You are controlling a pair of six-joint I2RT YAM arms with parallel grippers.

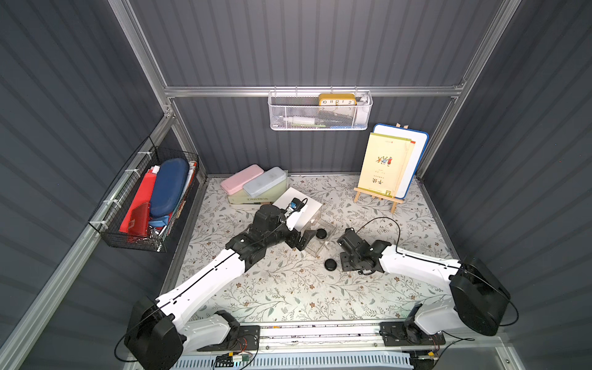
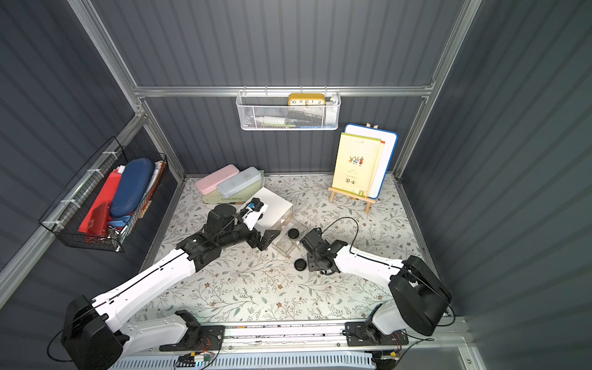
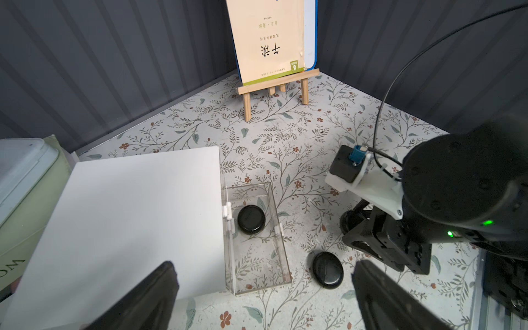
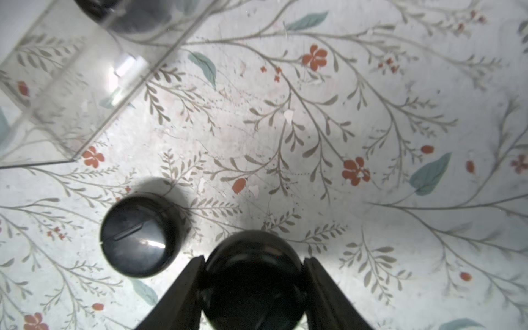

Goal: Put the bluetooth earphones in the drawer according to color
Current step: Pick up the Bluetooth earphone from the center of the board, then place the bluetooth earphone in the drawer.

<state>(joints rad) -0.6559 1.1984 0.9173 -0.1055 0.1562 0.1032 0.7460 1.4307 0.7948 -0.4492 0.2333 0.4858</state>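
The drawer cabinet (image 1: 299,203) (image 2: 275,206) (image 3: 128,217) is a white cube with one clear drawer (image 1: 320,245) (image 3: 257,257) (image 4: 57,85) pulled out. One glossy black earphone case (image 1: 321,233) (image 2: 293,233) (image 3: 251,219) lies inside that drawer. Another black case (image 1: 330,264) (image 2: 300,264) (image 3: 327,269) (image 4: 140,234) rests on the table beside the drawer's front corner. My right gripper (image 4: 254,260) (image 1: 343,256) is shut on a third black case (image 4: 253,285), close to the table. The left gripper (image 3: 264,268) (image 1: 304,238) hangs open at the drawer's side, holding nothing.
A pink pencil case (image 1: 242,179) and a blue one (image 1: 264,182) lie on a pale green box (image 1: 253,199) behind the cabinet. A wooden easel with a book (image 1: 384,166) stands at the back right. A black wire basket (image 1: 150,205) hangs on the left wall.
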